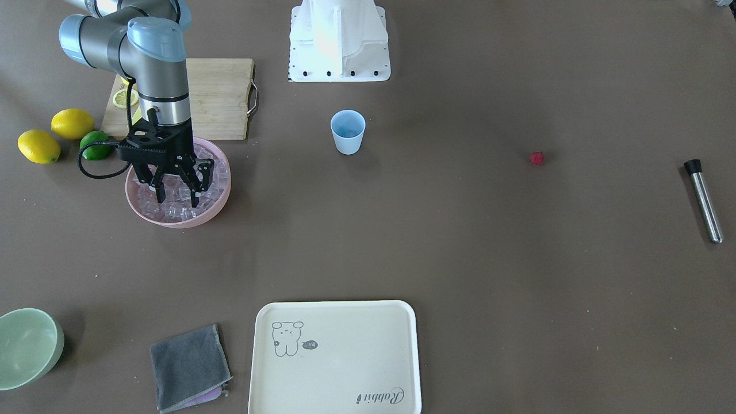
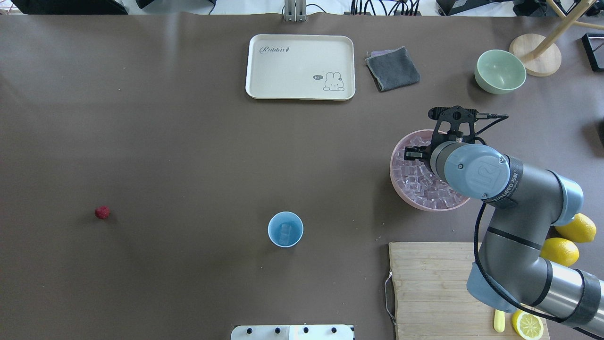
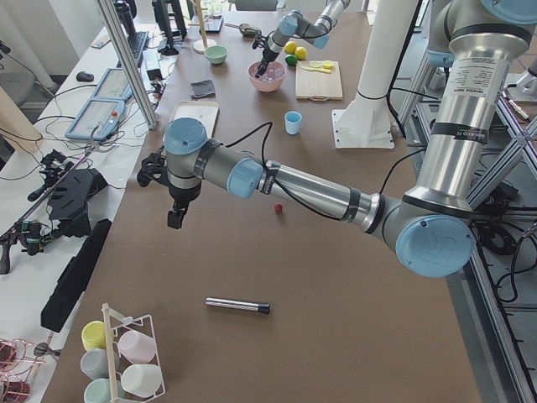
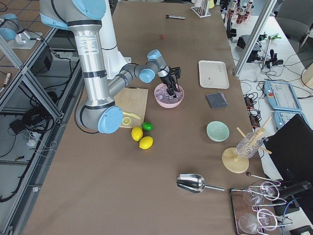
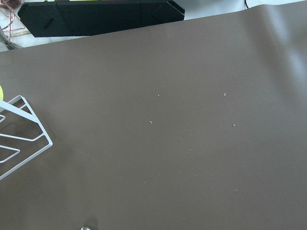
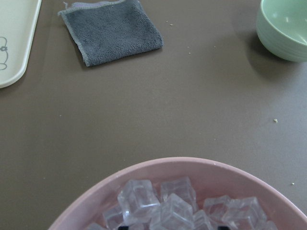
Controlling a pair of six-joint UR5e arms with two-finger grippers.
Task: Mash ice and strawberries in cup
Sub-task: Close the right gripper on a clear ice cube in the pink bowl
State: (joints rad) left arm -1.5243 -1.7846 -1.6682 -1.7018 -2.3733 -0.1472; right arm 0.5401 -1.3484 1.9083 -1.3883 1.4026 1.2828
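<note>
Over brown tabletop (image 1: 460,241) beside workbenches (image 3: 59,159): right pincer (image 1: 177,196) apart above ice (image 1: 175,211) in bowl (image 1: 225,190); left pincer (image 3: 174,222) wide open, high above the table.

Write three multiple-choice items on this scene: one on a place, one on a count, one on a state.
1. Where is the strawberry?
A) in the cup
B) in the pink bowl
C) on the table, apart from the cup

2. How many whole lemons lie by the cutting board?
A) two
B) one
C) four

3. The right gripper is:
A) shut on the cup
B) open over the ice in the pink bowl
C) shut on the strawberry

Answers:
1 C: it lies alone on bare table.
2 A: two yellow ones sit beside the lime.
3 B: its jaws stand apart above the ice.
</note>
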